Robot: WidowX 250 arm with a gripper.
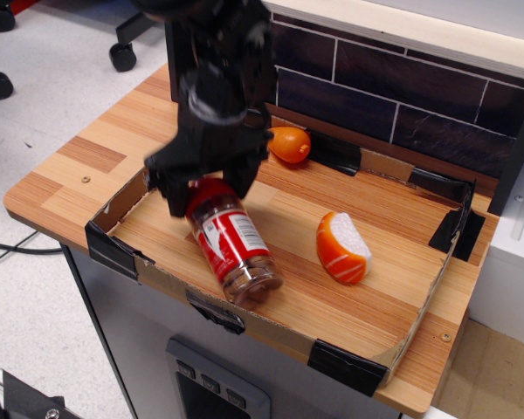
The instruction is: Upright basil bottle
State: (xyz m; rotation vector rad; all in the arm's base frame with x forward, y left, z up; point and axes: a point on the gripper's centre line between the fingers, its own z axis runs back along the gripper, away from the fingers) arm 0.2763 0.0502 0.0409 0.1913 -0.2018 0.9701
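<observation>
Our black gripper (208,194) clamps the red cap of the clear plastic basil bottle (233,250); an orange-and-white sushi toy (342,248) lies beside it.

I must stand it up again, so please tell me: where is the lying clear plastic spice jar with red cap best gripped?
Grip the clear plastic spice jar at its red screw cap, from above: it lies cap-end toward the black claw, already straddling that end.
</observation>
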